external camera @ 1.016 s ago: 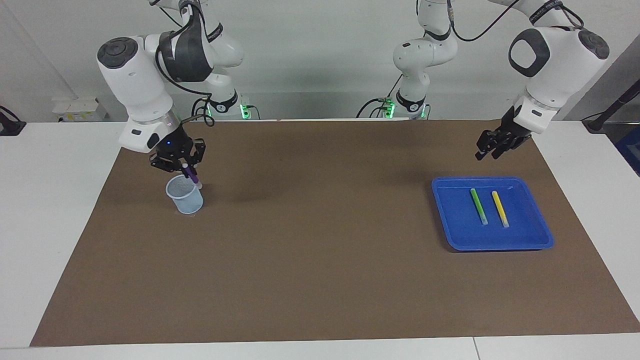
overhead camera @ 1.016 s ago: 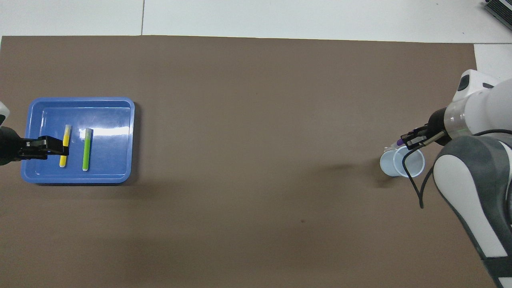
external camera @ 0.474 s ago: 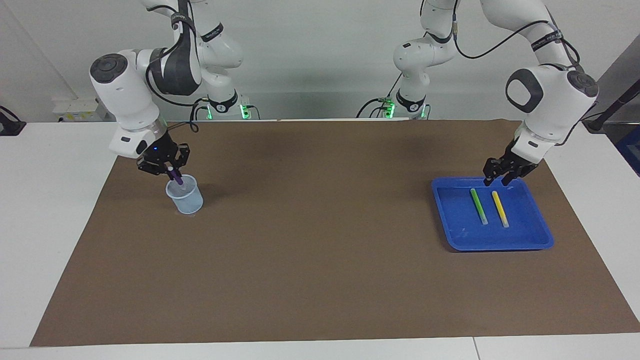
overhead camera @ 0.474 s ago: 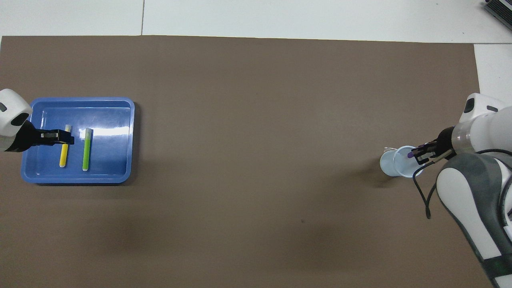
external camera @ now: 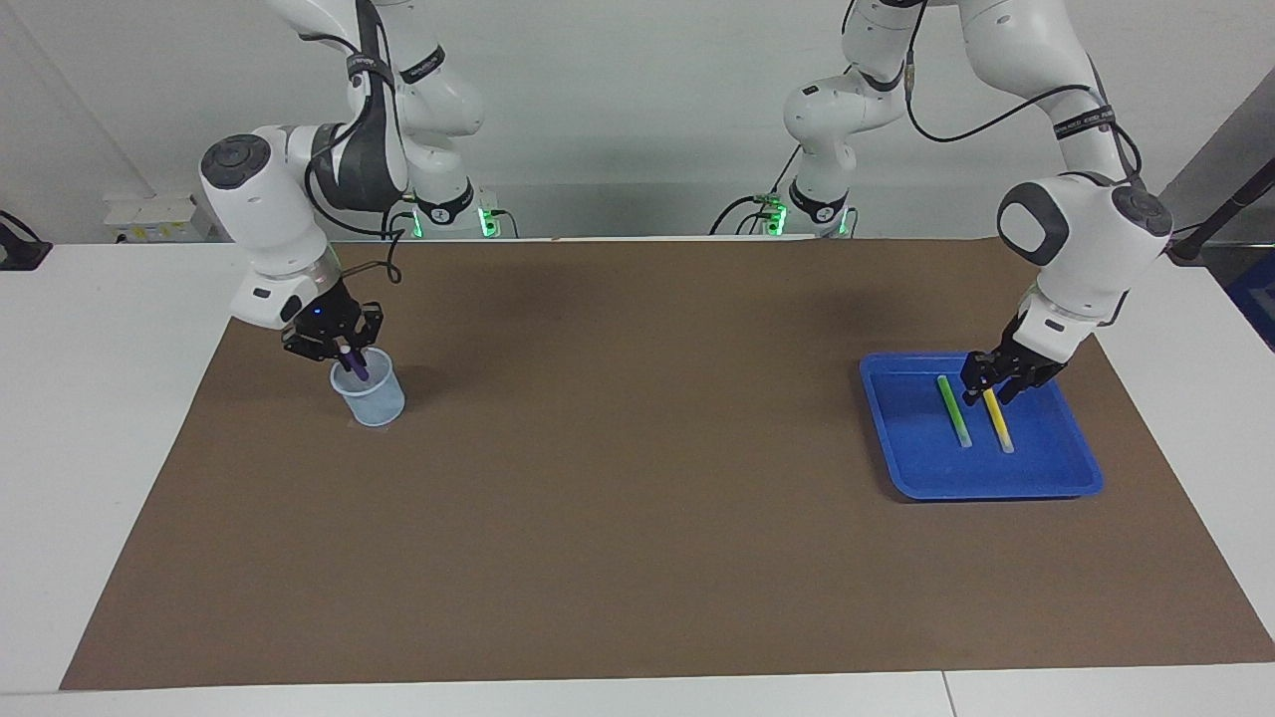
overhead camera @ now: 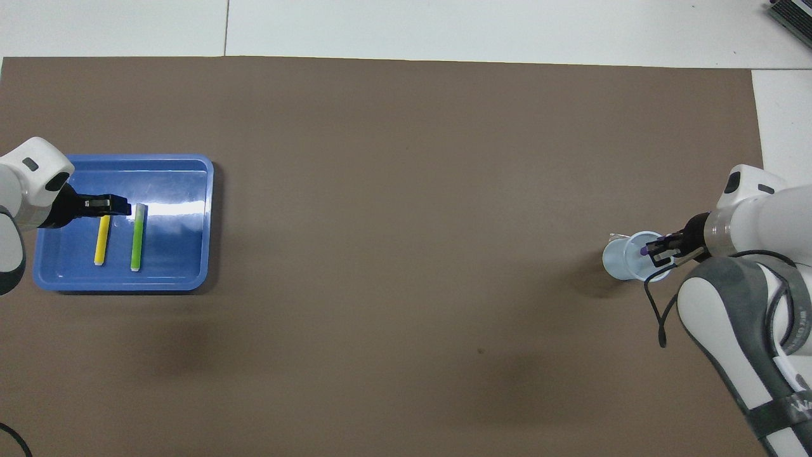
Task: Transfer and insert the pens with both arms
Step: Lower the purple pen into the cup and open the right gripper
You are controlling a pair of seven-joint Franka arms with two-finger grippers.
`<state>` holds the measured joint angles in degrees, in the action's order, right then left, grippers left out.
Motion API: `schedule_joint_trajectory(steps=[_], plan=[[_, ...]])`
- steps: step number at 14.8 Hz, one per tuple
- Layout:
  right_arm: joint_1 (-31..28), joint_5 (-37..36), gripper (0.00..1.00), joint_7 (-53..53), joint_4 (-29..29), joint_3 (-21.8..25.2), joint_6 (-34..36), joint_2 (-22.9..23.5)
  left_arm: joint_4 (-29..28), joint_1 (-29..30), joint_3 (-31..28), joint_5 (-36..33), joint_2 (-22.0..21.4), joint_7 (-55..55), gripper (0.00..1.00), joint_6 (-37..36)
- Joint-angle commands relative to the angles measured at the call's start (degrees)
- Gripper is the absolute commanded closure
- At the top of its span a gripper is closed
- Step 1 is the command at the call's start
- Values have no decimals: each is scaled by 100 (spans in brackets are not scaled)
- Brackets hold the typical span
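At middle right of the overhead view, right gripper (overhead camera: pixel 656 252) was clamped on purple pen (external camera: pixel 355 364) in cup (external camera: pixel 371 400), at middle left, left gripper (external camera: pixel 988 383) was half-open over yellow pen (external camera: pixel 997 418) beside green pen (external camera: pixel 953 409) in blue tray (external camera: pixel 1046 474), grip unclear.

Mat (external camera: pixel 637 558) on the table (external camera: pixel 100 448), covering most of it. Cup (external camera: pixel 371 393) on the mat at the right arm's end. Tray (external camera: pixel 1046 478) on the mat at the left arm's end, well apart from the cup. Two pens side by side in the tray: one pen (external camera: pixel 953 411) toward the table's middle, the other pen (external camera: pixel 998 420) toward the table's end. Third pen (external camera: pixel 353 363) tilted, lower end in the cup. Right gripper (external camera: pixel 344 351) over the cup; left gripper (external camera: pixel 986 383) over the tray's nearer part.
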<state>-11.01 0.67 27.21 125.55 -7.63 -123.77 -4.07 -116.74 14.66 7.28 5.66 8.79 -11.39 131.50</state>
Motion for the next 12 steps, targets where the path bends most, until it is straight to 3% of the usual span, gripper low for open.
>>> schedule_joint_trajectory(steps=[1, 2, 3, 12], plan=[[-85, -102, 80, -172, 189, -72, -226, -50, -16, 63, 37, -118, 201, -56, 44, 331], [-85, -102, 61, -216, 189, -72, -227, -41, -16, 63, 37, -118, 254, -56, 44, 376], [-85, -102, 56, -260, 180, -72, -227, -41, -16, 63, 45, -118, 324, -65, 45, 428], [-6, 292, 56, -454, -346, -90, 177, -32, -173, 72, 37, -118, 659, -65, 45, 868]])
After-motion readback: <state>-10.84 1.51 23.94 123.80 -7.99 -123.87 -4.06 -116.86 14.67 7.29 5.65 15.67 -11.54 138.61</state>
